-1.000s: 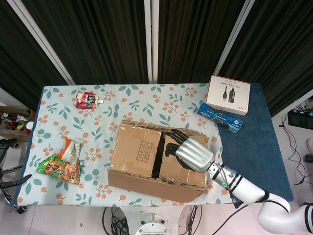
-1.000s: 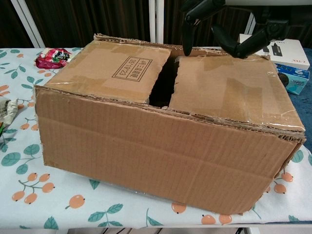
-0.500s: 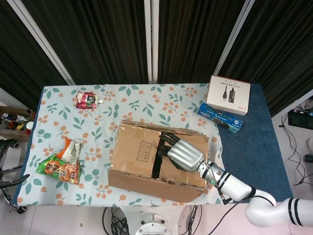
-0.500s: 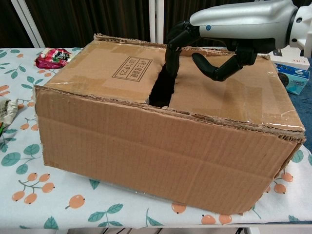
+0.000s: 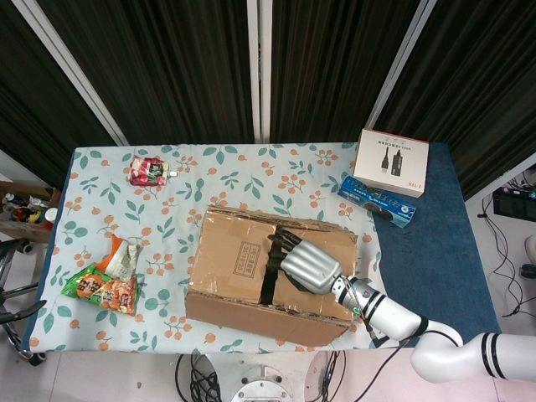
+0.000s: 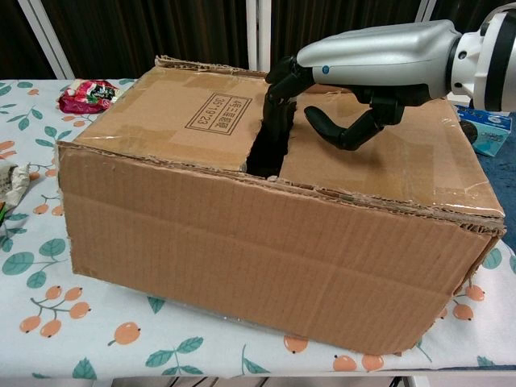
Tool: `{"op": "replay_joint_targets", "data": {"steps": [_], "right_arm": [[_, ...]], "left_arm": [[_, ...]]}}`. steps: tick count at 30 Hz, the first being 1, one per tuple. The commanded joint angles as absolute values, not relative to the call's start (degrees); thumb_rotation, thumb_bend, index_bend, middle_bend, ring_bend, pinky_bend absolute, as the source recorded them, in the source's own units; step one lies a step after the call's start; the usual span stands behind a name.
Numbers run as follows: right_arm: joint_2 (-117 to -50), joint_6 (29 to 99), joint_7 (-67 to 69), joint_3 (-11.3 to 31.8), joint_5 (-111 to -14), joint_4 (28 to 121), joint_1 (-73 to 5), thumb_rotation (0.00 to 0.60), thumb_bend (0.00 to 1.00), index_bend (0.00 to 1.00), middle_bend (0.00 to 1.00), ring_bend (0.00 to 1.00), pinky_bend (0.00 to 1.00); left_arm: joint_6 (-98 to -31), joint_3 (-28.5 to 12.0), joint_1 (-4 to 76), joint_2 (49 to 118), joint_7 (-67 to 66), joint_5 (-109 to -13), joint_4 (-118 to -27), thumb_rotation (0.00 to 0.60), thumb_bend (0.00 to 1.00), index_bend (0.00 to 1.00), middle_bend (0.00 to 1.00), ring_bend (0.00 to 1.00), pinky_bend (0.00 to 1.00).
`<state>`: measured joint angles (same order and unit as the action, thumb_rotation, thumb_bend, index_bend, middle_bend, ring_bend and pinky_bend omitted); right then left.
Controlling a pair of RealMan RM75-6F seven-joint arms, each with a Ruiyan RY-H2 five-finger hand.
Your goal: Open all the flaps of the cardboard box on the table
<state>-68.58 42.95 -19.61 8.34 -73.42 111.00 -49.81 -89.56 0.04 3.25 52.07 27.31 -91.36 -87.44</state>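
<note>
Right robot hand (image 6: 355, 76) spread, holding nothing | fingertips (image 6: 278, 109) in cardboard box (image 6: 266, 218) flap gap

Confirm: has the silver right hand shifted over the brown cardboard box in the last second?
Yes. The right hand moved left toward the gap between the cardboard box flaps, fingers dipping in.

Head overhead — chest close, frontal

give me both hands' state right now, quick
Left hand: partly in view at the left edge of the head camera.
Right hand: open, holding nothing; fingers reach down into the gap between the top flaps of the cardboard box.
</note>
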Motion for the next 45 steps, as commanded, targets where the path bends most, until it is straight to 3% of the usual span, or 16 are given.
{"op": "replay_joint_targets", "data": {"steps": [1,8,13,23,34,45], "right_arm": [[-68.7,42.4,-19.8,8.0,-71.9,111.2,-50.4,0.6,0.78,0.32,0.29,0.0,0.0],[-66.9,41.8,-21.8,7.3,-68.7,112.8,-51.4,0.6,0.78,0.32,0.31,0.0,0.0],[-65.8,42.7,-22.8,6.9,-67.6,114.3,-51.7,0.6,0.78,0.37,0.36,0.0,0.0],[-61.0,46.4,-21.7,7.7,-69.3,118.7,-50.4,0.6,0.79,0.39,0.41,0.0,0.0],[-50.9,52.6,-15.3,7.5,-78.7,125.2,-44.5,0.6,0.79,0.54,0.46,0.0,0.0],[-41.8,61.8,-4.4,4.2,-93.8,126.4,-35.6,0.6,0.79,0.57,0.48,0.0,0.0]], "left_arm": [[-89.8,0.1,3.2,52.0,27.5,-91.7,-87.3,0.416,0.0,0.12,0.14,0.08,0.17],[-90.5,0.2,3.1,51.9,27.5,-92.5,-86.9,0.417,0.0,0.12,0.14,0.08,0.17],[-90.6,0.2,3.1,52.0,27.8,-92.5,-87.0,0.415,0.0,0.12,0.14,0.08,0.17],[-90.9,0.0,3.3,51.5,27.4,-92.9,-88.0,0.417,0.0,0.12,0.14,0.08,0.17],[-90.0,0.0,4.2,50.8,25.7,-93.7,-90.0,0.415,0.0,0.12,0.14,0.08,0.17],[-89.8,0.2,4.7,49.8,22.3,-94.7,-93.8,0.414,0.0,0.12,0.14,0.08,0.17]]}}
